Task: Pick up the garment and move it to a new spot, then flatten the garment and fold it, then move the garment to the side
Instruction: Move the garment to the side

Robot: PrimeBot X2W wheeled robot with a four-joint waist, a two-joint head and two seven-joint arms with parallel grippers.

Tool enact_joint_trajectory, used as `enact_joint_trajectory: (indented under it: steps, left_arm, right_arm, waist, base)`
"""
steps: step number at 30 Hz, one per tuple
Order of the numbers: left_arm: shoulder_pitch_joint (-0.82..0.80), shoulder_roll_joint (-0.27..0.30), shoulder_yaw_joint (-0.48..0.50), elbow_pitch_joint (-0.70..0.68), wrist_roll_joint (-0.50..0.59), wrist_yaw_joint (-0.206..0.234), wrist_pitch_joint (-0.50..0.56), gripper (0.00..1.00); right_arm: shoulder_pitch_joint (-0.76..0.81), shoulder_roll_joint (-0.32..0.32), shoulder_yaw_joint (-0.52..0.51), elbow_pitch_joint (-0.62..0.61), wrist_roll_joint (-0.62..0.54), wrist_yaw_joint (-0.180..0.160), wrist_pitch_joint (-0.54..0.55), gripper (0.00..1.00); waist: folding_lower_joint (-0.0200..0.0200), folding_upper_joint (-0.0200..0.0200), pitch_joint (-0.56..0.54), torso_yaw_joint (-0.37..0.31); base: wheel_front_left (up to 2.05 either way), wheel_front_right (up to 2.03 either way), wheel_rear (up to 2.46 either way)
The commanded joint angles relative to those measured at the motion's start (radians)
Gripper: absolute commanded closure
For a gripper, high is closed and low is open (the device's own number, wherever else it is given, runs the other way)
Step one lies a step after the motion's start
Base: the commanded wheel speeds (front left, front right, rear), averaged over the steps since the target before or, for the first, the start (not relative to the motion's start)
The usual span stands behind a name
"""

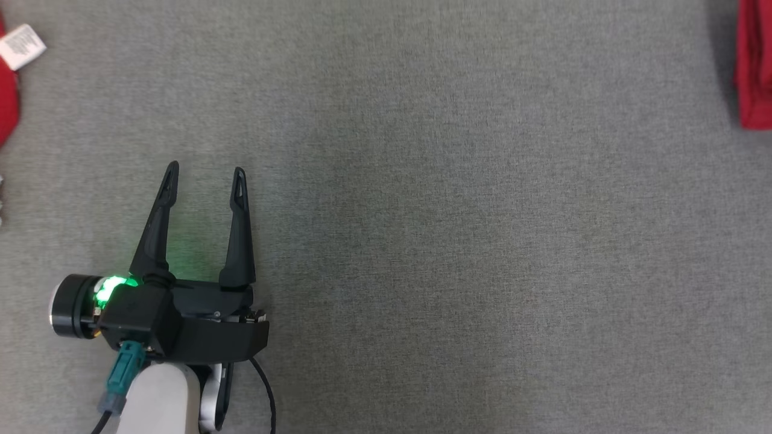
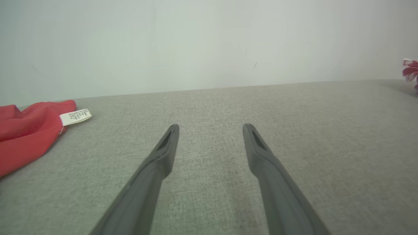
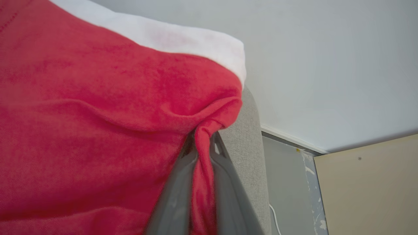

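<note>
To the left of the left jaws, well apart from them, lies a red cloth [image 1: 7, 102] with a white label [image 1: 21, 46]. We cannot tell whether it belongs to the task, so we would leave it alone. The left jaws stand wide apart and hold nothing, poised over the grey surface [image 1: 452, 241]. To their right that surface runs bare, and we judge it the spot to aim for. Farther right, the right jaws are nearly closed on a twisted fold of the garment [image 3: 98, 124], red with a white band [image 3: 183, 39], which bulges out to their left. The red strip [image 1: 754, 66] at the head view's far edge is probably its hanging part. The pinch takes only a thin fold, so we should hold it firm. We should also lift high enough that no hem drags, then lower the garment slowly onto the bare stretch, with the left jaws ready for a second corner.
</note>
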Motion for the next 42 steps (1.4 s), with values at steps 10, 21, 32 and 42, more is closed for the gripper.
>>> enact_joint_trajectory:
  steps: [10, 21, 32, 42]
  left_arm:
    - [-0.043, 0.02, 0.008, -0.038, 0.03, -0.011, -0.003, 0.0]
    - [-0.059, 0.02, 0.005, -0.047, 0.036, -0.011, 0.0, 0.0]
    - [0.009, 0.018, 0.032, -0.043, 0.018, 0.01, 0.0, 0.0]
    - [0.153, 0.018, 0.094, -0.022, 0.001, 0.027, -0.003, 0.0]
  right_arm:
    - [-0.114, -0.069, 0.007, 0.0, -0.017, -0.003, 0.002, 1.0]
    - [-0.191, -0.066, -0.011, 0.03, -0.071, -0.003, 0.015, 0.78]
    - [-0.196, 0.005, -0.044, 0.054, -0.135, -0.003, -0.063, 0.0]
    - [-0.027, 0.168, -0.093, -0.015, -0.061, -0.003, -0.262, 0.0]
  waist:
    - [-0.0002, -0.0002, 0.12, -0.048]
    - [-0.0002, -0.0002, 0.145, -0.048]
    - [-0.0002, -0.0002, 0.018, -0.033]
    - [-0.0002, -0.0002, -0.219, -0.026]
  base:
    - [0.0, 0.0, 0.0]
    - [0.0, 0.0, 0.0]
    - [0.0, 0.0, 0.0]
    - [0.0, 0.0, 0.0]
